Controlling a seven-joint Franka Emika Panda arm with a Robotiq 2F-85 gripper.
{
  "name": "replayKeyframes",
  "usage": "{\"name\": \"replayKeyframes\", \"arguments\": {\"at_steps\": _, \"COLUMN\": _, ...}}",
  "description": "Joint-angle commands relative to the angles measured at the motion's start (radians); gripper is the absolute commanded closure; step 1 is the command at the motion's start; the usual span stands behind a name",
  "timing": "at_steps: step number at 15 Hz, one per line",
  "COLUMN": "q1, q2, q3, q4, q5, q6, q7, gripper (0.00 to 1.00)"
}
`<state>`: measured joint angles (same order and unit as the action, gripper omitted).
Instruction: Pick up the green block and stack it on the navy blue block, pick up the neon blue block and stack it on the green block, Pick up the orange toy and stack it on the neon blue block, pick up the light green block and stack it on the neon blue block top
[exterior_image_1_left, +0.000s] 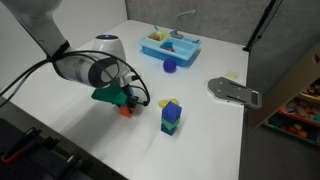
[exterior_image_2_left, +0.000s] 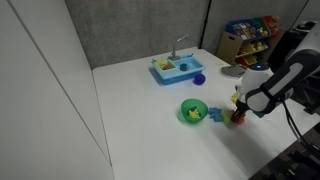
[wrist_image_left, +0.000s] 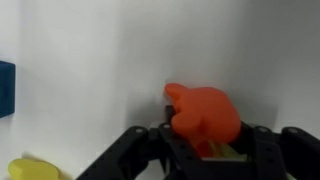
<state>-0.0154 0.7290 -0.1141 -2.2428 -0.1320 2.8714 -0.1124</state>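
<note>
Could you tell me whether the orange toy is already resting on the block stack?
No, in an exterior view the small orange-red rounded toy sits at the end effector, apart from the stack of small cubes.

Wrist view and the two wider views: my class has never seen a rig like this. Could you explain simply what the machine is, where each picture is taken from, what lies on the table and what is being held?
The machine is a single robot arm, and its tip ends in two jaws for grasping. Two of the pictures come from cameras standing outside the robot, looking at the same white table from different places. The third comes from a camera on the robot's wrist, looking out past the jaws. On the table are a blue toy sink, a round purple toy, a green bowl and a short stack of coloured blocks. The jaws are closing on a small orange toy, which shows best in the wrist view.
</note>
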Motion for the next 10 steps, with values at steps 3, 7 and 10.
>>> {"name": "replayKeyframes", "arguments": {"at_steps": 3, "q1": 0.027, "q2": -0.099, "q3": -0.057, "q4": -0.032, "q5": -0.029, "q6": -0.014, "q7": 0.021, "gripper": 0.91}}
{"name": "replayKeyframes", "arguments": {"at_steps": 7, "q1": 0.05, "q2": -0.182, "q3": -0.113, "q4": -0.05, "q5": -0.039, "q6": -0.016, "q7": 0.042, "gripper": 0.95}}
{"name": "replayKeyframes", "arguments": {"at_steps": 10, "q1": 0.056, "q2": -0.251, "q3": -0.15, "q4": -0.063, "q5": -0.055, "q6": -0.02, "q7": 0.052, "gripper": 0.93}}
